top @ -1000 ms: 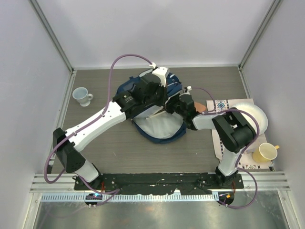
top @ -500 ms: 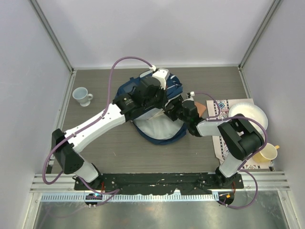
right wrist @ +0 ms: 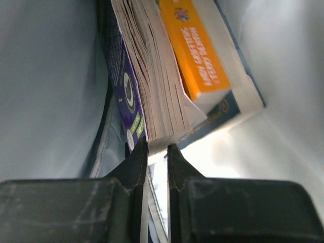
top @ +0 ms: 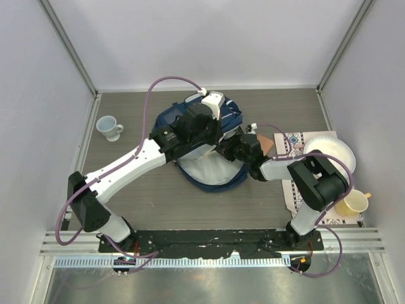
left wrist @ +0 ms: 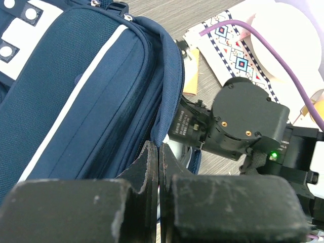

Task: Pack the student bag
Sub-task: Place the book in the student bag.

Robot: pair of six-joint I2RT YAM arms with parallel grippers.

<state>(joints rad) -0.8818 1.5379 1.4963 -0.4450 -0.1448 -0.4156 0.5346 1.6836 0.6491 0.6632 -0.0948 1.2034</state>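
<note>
The student bag (top: 169,118), navy with thin white stripes, lies mid-table with its pale lining (top: 212,171) exposed. My left gripper (left wrist: 158,148) is shut at the bag's blue opening edge (left wrist: 169,96), and the fabric runs down into its fingertips. My right gripper (right wrist: 157,150) is inside the bag (right wrist: 45,76). Its jaws stand narrowly apart with the lower corner of a thick paperback (right wrist: 152,91) with a purple cover pinched between them. An orange book (right wrist: 195,50) lies beside the paperback. From above, the right wrist (top: 245,149) reaches into the bag's opening.
A white and blue cup (top: 111,127) stands at the left. On the right are a patterned mat (top: 292,140), a white plate (top: 334,153) and a yellow cup (top: 352,202). Enclosure walls border the table on three sides.
The right arm has moved a little toward the front of the table. The left arm has barely shifted.
</note>
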